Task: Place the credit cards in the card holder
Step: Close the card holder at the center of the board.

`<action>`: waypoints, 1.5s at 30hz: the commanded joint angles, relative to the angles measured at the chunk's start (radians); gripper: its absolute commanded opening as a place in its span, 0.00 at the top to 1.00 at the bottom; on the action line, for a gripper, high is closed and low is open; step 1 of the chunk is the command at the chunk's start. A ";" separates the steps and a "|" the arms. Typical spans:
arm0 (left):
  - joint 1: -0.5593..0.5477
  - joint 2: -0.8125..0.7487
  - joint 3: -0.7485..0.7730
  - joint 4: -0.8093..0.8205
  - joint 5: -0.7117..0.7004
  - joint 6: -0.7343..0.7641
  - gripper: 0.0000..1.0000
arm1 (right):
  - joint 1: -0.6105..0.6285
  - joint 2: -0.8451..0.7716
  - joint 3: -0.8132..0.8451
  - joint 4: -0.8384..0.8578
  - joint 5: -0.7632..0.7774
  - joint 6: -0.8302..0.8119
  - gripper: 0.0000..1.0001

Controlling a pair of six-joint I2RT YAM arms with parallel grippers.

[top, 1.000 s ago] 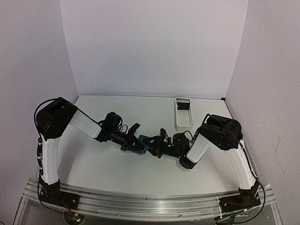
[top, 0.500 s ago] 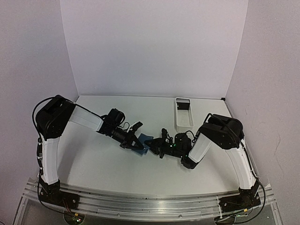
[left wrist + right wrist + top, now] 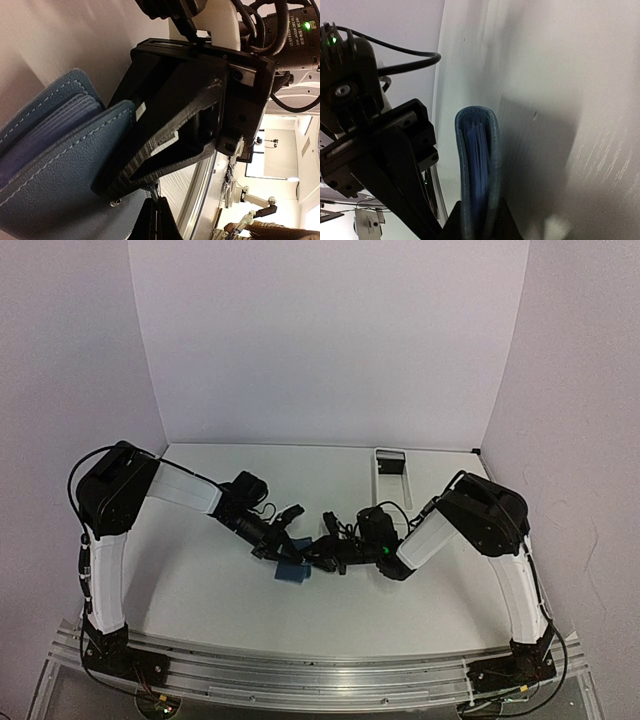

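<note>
The pale surface fills the floor of a white-walled booth. Two white and black arms reach in from its near edge. The left arm and the right arm bend toward each other and meet low over the middle. A long white tray lies toward the far right, well apart from where they meet, and the right arm partly covers its near end.

The right tool is clamped on the card holder. From its own camera, the dark fingers sit on either side of the blue edge. From the left wrist, one ridged black finger lies across the front cover and the other runs behind it. The left tool has its fingers pressed together, right at the lower cover. I cannot tell whether any leather is pinched between them.

The holder sits between the two tool tips, just nearer than both, at about the centre of the surface. I cannot tell whether it touches the surface. It is dark blue with pale stitching and stands slightly open. The pale grey-blue pocket pages show in the gap between the covers. A small metal snap shows on the lower cover, close to the left tool's tips.
</note>
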 commanded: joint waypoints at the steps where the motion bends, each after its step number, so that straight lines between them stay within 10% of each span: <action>1: 0.040 0.031 0.020 0.044 -0.047 -0.016 1.00 | 0.005 -0.019 0.026 -0.293 -0.080 -0.175 0.73; 6: 0.047 0.065 0.036 0.072 -0.033 0.015 1.00 | -0.032 -0.041 0.028 -0.335 -0.090 -0.183 0.34; 14: 0.051 0.061 0.052 0.160 0.019 -0.070 1.00 | -0.051 -0.187 0.041 -0.562 0.046 -0.297 0.27; 45: 0.062 0.053 0.008 0.040 -0.116 -0.123 1.00 | 0.059 -0.103 0.265 -0.910 0.352 -0.458 0.47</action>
